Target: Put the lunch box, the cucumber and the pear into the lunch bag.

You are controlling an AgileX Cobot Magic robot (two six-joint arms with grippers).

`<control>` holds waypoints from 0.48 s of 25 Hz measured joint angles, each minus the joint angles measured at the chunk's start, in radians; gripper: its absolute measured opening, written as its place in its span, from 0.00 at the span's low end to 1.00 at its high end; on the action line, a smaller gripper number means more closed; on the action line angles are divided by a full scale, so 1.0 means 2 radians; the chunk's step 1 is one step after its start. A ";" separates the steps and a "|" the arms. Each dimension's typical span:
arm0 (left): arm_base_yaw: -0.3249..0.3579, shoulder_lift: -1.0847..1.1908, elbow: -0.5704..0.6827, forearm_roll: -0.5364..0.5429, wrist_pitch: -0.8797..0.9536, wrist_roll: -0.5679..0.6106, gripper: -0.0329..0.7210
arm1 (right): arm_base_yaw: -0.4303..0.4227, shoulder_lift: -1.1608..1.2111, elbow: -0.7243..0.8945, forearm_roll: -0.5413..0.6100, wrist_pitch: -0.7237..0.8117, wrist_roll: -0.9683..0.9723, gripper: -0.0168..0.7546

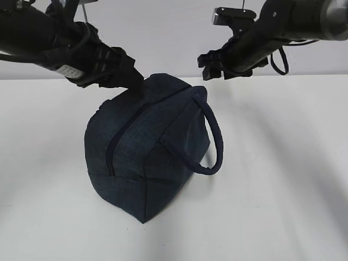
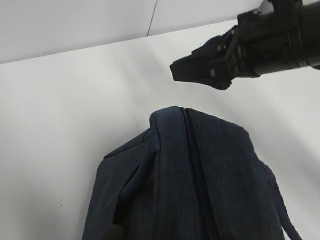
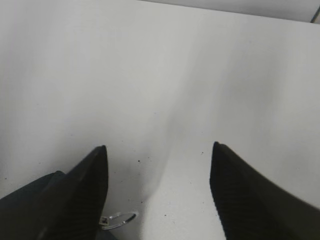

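lunch bag (image 1: pixel 147 155) mid-table (image 1: pixel 283 179), left claw (image 1: pixel 132 81) on top — right claw (image 1: pixel 209 65) behind-right

This looks like a lab or robot test station rather than a home. A bare white counter (image 1: pixel 283 179) runs back to a plain pale wall (image 1: pixel 163 32) with a thin vertical panel seam. Two black robot arms reach in above the counter, and only a navy lunch bag (image 1: pixel 147 157) stands on it.
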 joint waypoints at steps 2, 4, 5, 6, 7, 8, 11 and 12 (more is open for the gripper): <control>0.000 0.000 0.000 0.005 0.004 0.000 0.55 | 0.000 -0.004 -0.013 0.000 0.022 -0.009 0.70; 0.000 0.000 0.000 0.017 0.009 -0.006 0.54 | 0.000 -0.015 -0.016 0.000 0.040 -0.011 0.71; 0.000 -0.001 0.000 0.026 0.011 -0.014 0.52 | 0.001 -0.020 -0.016 0.000 0.052 -0.012 0.70; 0.000 -0.002 0.000 0.037 0.013 -0.024 0.50 | 0.001 -0.028 -0.017 -0.001 0.065 -0.012 0.70; 0.000 -0.005 0.000 0.058 0.016 -0.038 0.48 | 0.001 -0.035 -0.017 -0.002 0.082 -0.012 0.68; 0.000 -0.008 0.000 0.078 0.018 -0.054 0.47 | 0.001 -0.041 -0.017 -0.004 0.100 -0.013 0.67; 0.000 -0.023 0.000 0.143 0.034 -0.108 0.46 | 0.001 -0.062 -0.018 -0.008 0.147 -0.013 0.64; 0.000 -0.028 0.000 0.165 0.042 -0.127 0.46 | 0.001 -0.067 -0.018 -0.011 0.163 -0.012 0.64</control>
